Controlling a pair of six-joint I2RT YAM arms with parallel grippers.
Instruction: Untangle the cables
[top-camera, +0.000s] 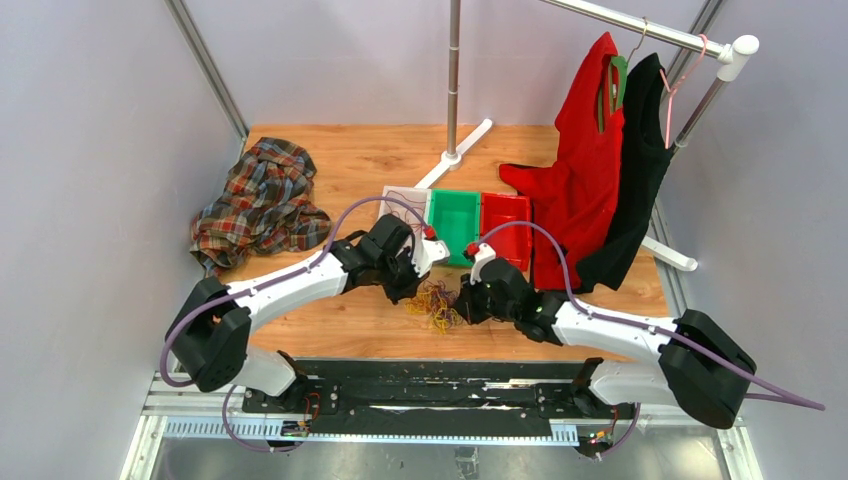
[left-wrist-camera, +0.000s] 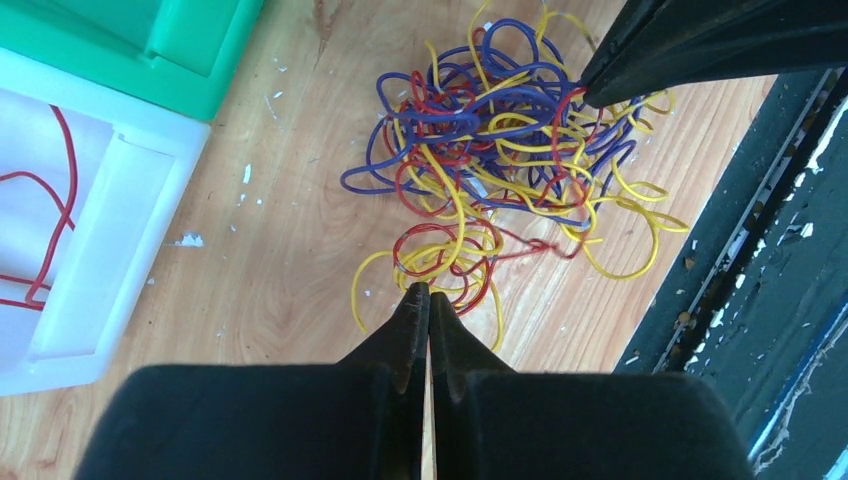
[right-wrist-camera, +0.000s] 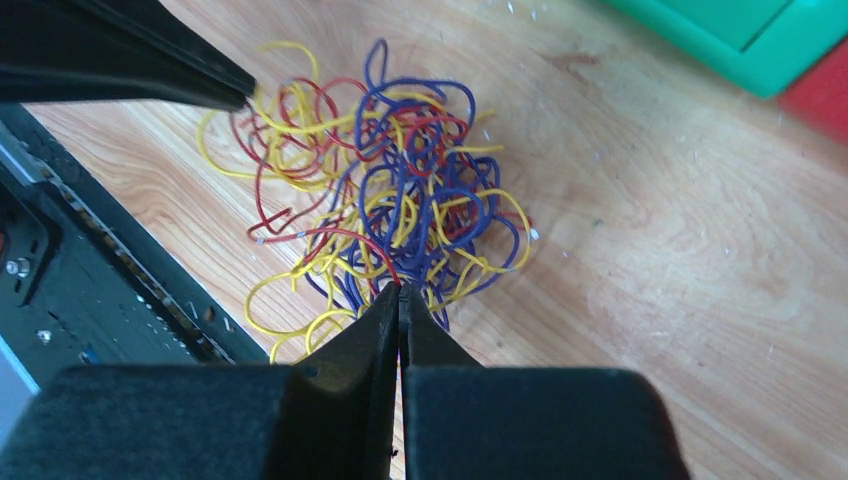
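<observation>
Top view, left to right. A crumpled plaid shirt (top-camera: 262, 205) lies by the left edge of the wooden table (top-camera: 350, 150).

The left gripper (top-camera: 418, 290) reaches in from the left to the left side of the cables (top-camera: 436, 306). These form one tangled bunch of blue-purple, yellow and red strands, lying on the table close to its near edge at about mid-width. In the left wrist view the left gripper (left-wrist-camera: 429, 292) has its jaws pressed together, tips at the yellow and red loops on the bunch's nearer fringe (left-wrist-camera: 500, 170). Whether a strand is pinched cannot be told.

Behind the bunch stand a white tray (top-camera: 405, 203) holding a red wire, a green bin (top-camera: 455, 225) and a red bin (top-camera: 507, 230), side by side.

The right gripper (top-camera: 466, 303) meets the right side of the bunch. In the right wrist view (right-wrist-camera: 400, 290) its jaws are likewise closed, with a red strand running up to the tips at the edge of the cables (right-wrist-camera: 385, 200). A grip is not discernible.

At the right edge, a red garment (top-camera: 585, 170) and a black garment (top-camera: 635, 160) hang from a clothes rack (top-camera: 640, 28).
</observation>
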